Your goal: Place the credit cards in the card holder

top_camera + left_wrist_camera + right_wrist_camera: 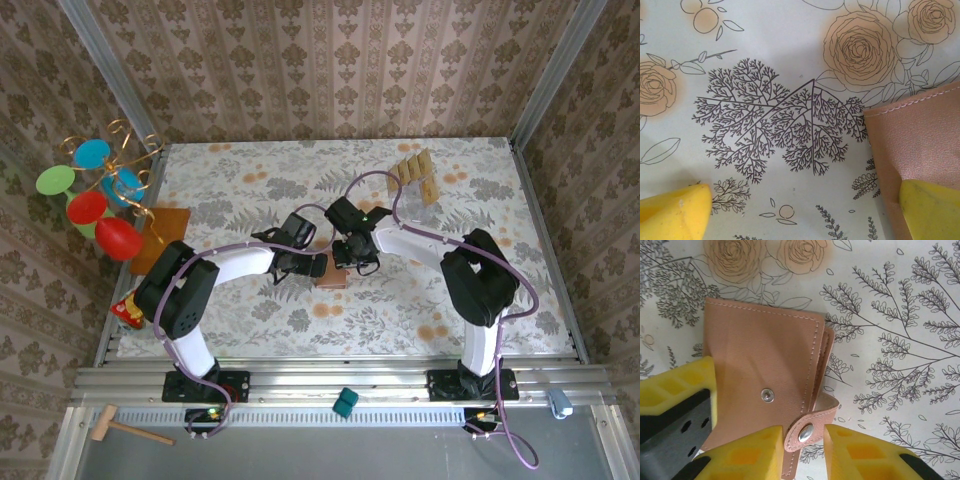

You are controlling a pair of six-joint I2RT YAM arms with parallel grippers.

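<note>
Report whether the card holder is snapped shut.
Folded but unsnapped: the card holder lies closed, its strap off the stud.

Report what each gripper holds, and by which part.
Left gripper open, holding nothing. Right gripper straddles the card holder's snap strap; a grip cannot be told.

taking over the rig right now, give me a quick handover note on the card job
Left gripper: jaws wide open, low over the table, holding nothing; one finger overlaps the card holder's edge.
Right gripper: jaws partly closed on either side of the holder's snap strap; can't tell if it is pinched.
Card holder: mid table, folded shut, strap unsnapped.
Credit cards: in a row at the far right of the table, none picked up.
Done: strap is off its stud.
Left: open the holder, fetch the cards, slide them in.
</note>
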